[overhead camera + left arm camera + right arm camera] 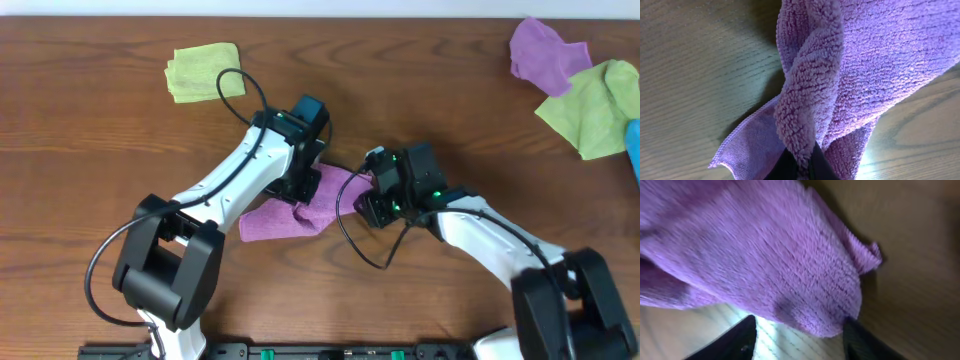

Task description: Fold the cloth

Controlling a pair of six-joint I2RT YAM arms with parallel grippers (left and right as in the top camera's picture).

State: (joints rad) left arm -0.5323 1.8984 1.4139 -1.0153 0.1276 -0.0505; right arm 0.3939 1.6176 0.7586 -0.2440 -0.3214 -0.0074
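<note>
A purple cloth (290,212) lies crumpled on the wooden table between my two arms. My left gripper (305,178) is shut on a twisted fold of the purple cloth (807,100), pinched between its dark fingers (802,167). My right gripper (372,195) is at the cloth's right edge. In the right wrist view its fingers (800,337) are spread wide apart, and the purple cloth (755,255) lies just in front of them, a rounded fold reaching between the tips without being clamped.
A folded yellow-green cloth (205,72) lies at the back left. At the back right are another purple cloth (545,52), a yellow-green cloth (595,105) and a blue item (634,145) at the edge. Black cables loop from both arms.
</note>
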